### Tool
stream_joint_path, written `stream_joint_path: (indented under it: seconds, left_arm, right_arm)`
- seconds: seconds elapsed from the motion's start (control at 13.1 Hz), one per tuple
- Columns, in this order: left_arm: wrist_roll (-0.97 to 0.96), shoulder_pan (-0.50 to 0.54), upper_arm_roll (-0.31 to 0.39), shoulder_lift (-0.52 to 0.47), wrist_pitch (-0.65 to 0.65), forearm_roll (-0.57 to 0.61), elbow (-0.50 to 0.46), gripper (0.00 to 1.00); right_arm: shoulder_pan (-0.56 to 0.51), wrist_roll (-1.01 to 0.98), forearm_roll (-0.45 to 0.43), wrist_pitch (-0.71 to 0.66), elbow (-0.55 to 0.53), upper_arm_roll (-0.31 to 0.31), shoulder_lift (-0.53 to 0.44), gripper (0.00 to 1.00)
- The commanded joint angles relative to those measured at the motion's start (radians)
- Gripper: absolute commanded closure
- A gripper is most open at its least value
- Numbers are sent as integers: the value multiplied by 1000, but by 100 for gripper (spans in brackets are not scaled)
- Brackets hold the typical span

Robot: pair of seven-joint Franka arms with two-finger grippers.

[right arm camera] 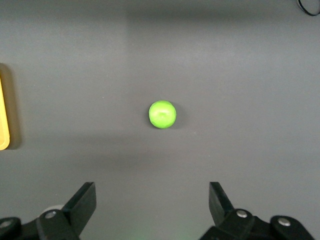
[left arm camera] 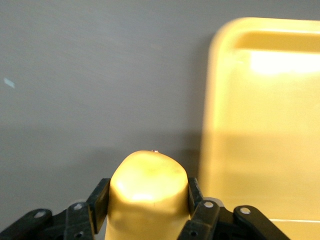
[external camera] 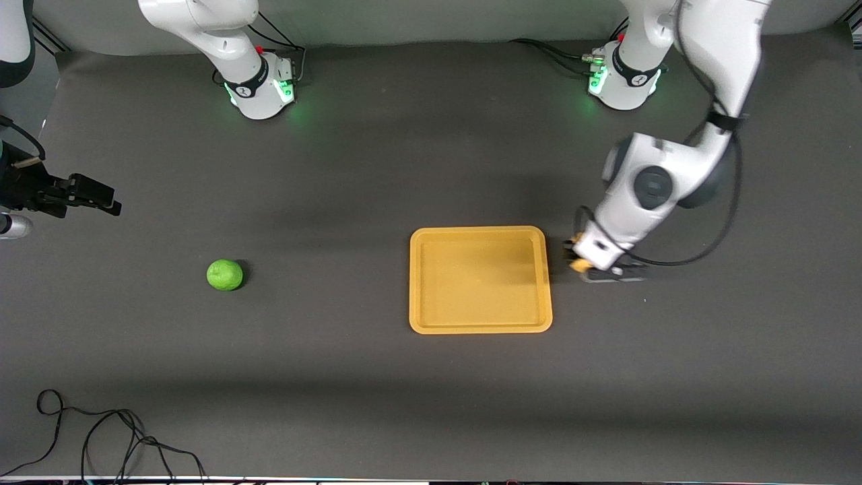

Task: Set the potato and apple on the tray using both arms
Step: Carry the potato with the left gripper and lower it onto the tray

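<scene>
Gripping the potato (left arm camera: pixel 148 192) low beside the tray (external camera: pixel 480 328), the left gripper (external camera: pixel 584 264) may clip the rim on transfer; right gripper (right arm camera: pixel 152 205), spread, waits; apple (external camera: pixel 225 275) lies well apart.

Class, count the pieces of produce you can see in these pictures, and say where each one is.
2. The apple lies on the table toward the right arm's end. The potato is clamped in the left gripper, beside the tray.
</scene>
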Motion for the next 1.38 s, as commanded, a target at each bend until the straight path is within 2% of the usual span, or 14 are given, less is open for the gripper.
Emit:
stream_joint_path:
  seconds: [0.0, 0.23, 0.46, 0.61, 1.3]
  left_arm:
    - [-154, -76, 22, 70, -7, -6, 68, 70]
    - [-295, -131, 22, 176, 111, -6, 127, 70]
    - [-419, -191, 22, 271, 120, -6, 252, 71]
    - [-427, -196, 22, 301, 122, -3, 286, 71]
    - [-394, -182, 29, 311, 117, 31, 276, 69]
  right_arm:
    - [7, -22, -10, -1, 25, -5, 13, 0]
    - [7, -22, -11, -1, 24, -5, 13, 0]
    - [7, -22, -11, -1, 24, -5, 13, 0]
    - [7, -23, -11, -1, 24, -5, 13, 0]
    - [7, -23, -10, -1, 24, -5, 13, 0]
